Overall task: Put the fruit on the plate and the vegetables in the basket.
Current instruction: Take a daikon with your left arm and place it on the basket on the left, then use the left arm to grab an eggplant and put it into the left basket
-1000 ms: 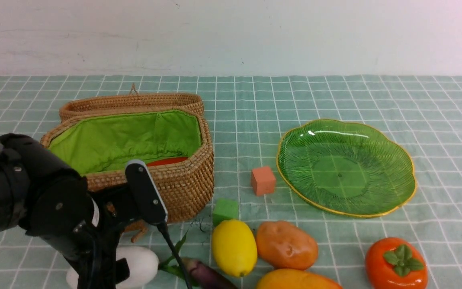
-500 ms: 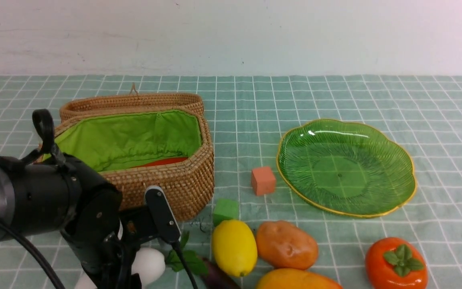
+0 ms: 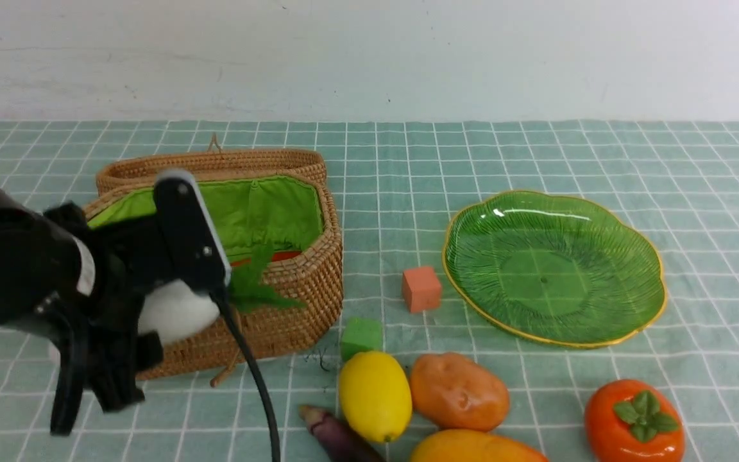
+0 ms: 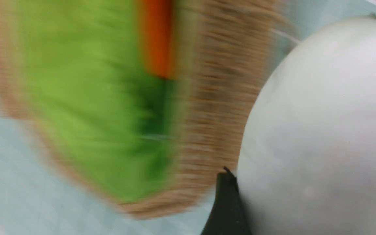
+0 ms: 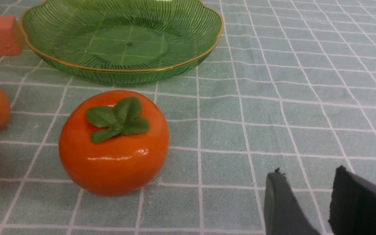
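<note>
My left gripper (image 3: 158,301) is shut on the white radish (image 3: 180,314), held in the air just in front of the wicker basket (image 3: 292,301), its green leaves over the near rim. In the blurred left wrist view the radish (image 4: 321,130) fills the space beside one black finger (image 4: 227,202). The lemon (image 3: 374,394), potato (image 3: 458,391), mango (image 3: 472,448), persimmon (image 3: 634,420) and purple piece (image 3: 337,436) lie on the cloth. The green plate (image 3: 555,343) holds nothing. My right gripper (image 5: 308,171) stands open over bare cloth, right of the persimmon (image 5: 113,143).
A salmon cube (image 3: 421,289) sits between basket and plate, and a green cube (image 3: 361,337) behind the lemon. Something orange-red (image 3: 267,258) lies inside the basket. The basket's lid (image 3: 215,160) lies open behind it. A black cable hangs from my left arm.
My left gripper has lifted the radish off the cloth at the front left and carried it up towards the basket's near rim. The purple piece now lies uncovered.
</note>
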